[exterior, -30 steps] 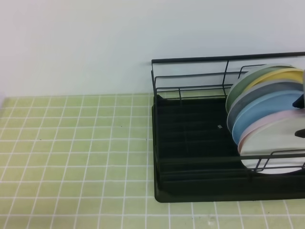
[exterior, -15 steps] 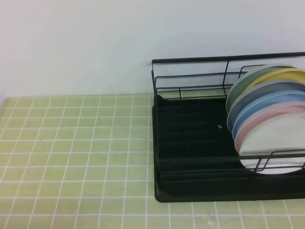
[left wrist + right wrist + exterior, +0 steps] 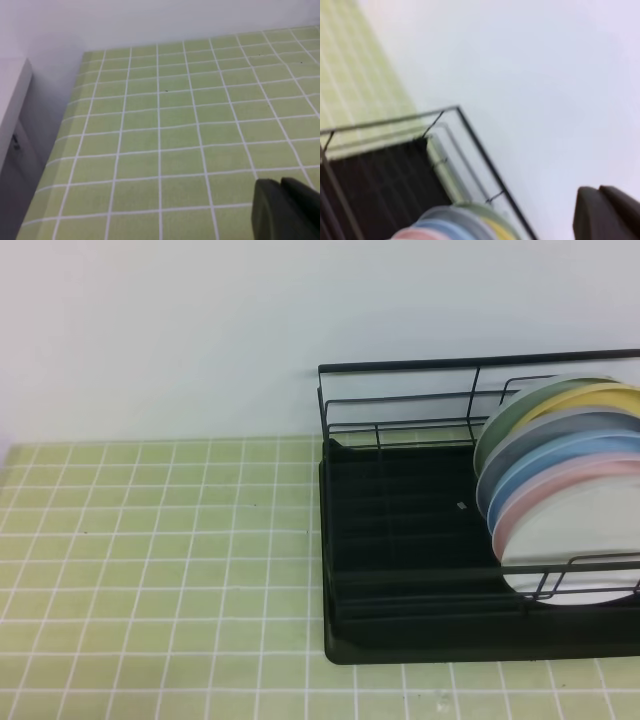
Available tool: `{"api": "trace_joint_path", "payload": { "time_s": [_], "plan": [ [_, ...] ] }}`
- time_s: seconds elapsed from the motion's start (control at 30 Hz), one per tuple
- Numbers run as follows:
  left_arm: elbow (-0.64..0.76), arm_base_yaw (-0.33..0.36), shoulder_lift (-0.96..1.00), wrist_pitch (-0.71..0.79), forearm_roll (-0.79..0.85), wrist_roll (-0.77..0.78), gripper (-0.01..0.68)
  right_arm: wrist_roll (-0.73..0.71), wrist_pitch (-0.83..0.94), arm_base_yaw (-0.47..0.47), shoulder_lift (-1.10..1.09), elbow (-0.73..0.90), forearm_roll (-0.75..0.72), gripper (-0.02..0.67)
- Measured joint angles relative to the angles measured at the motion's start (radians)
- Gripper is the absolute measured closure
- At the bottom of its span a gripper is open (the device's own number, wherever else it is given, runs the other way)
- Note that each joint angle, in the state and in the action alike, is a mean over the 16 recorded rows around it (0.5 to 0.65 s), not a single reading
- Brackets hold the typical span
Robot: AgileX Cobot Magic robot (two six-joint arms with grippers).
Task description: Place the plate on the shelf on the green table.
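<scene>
white plate (image 3: 580, 540) upright in shelf (image 3: 400, 540), frontmost, against pink plate (image 3: 545, 492) | shelf on green tabletop (image 3: 150, 540), right side | left hand (image 3: 284, 210) clenched, empty, above tiles | right hand (image 3: 602, 212) fingers together, empty, above shelf

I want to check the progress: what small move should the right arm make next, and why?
Probably just draw the right tool away to rest. The white plate already stands upright in the black rack, in front of the pink plate, and the tool appears shut on nothing, clear of the plates.
</scene>
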Motion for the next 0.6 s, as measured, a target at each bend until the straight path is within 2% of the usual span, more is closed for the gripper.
{"api": "trace_joint_path", "payload": {
  "time_s": [0.13, 0.33, 0.47, 0.6],
  "plan": [
    [0.000, 0.000, 0.001, 0.000, -0.004, 0.001, 0.673, 0.100, 0.054, 0.000, -0.088, 0.000, 0.091, 0.640],
    [0.000, -0.001, 0.003, 0.000, -0.006, -0.004, 0.673, 0.168, 0.147, 0.000, -0.168, -0.001, 0.201, 0.646],
    [0.000, -0.001, 0.004, 0.000, -0.006, -0.007, 0.673, 0.170, 0.188, 0.000, -0.190, -0.002, 0.259, 0.647],
    [0.000, -0.001, 0.004, 0.000, -0.006, -0.007, 0.674, 0.119, 0.152, 0.000, -0.195, -0.002, 0.287, 0.648]
  ]
}}
